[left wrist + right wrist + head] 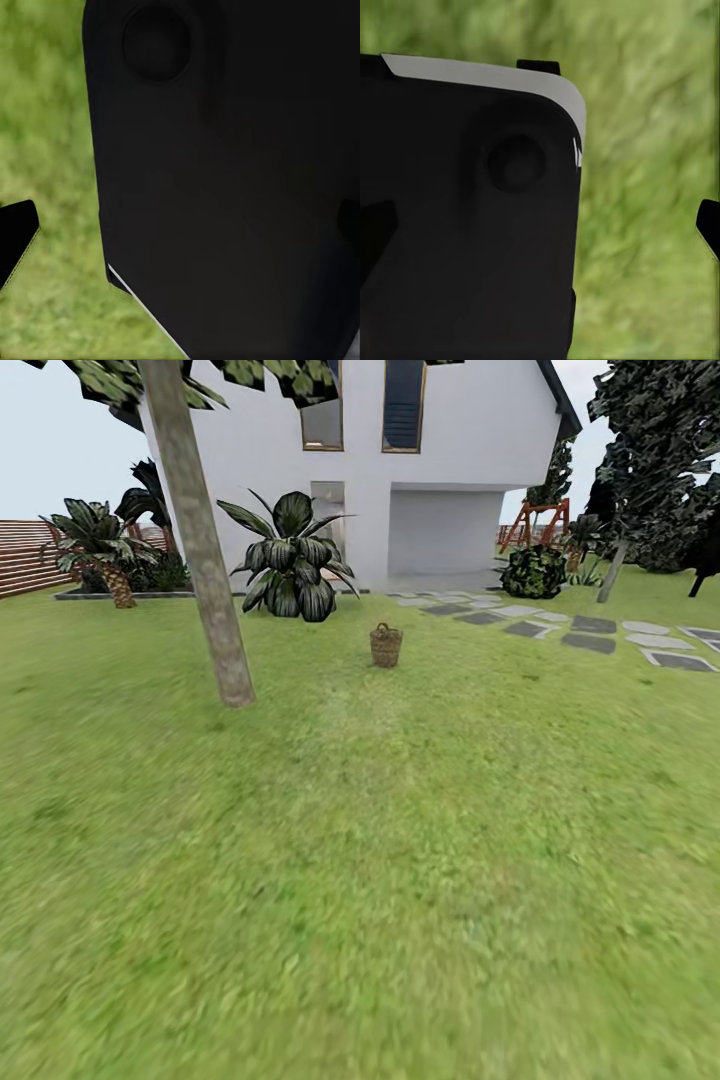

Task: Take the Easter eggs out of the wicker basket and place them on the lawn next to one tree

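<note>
- Presently: wicker basket (386, 645) stands on the lawn (400, 880), upper centre of frame, well ahead of the robot.
- Tree (205, 560), pale trunk, upper left, near the basket.
- Easter eggs: too small to make out; by my judgement nothing is done yet, approach pending.
- Jaws, both arms: state cannot be told; wrist views show dark casing over grass.
- Writing, labels: none legible.
</note>
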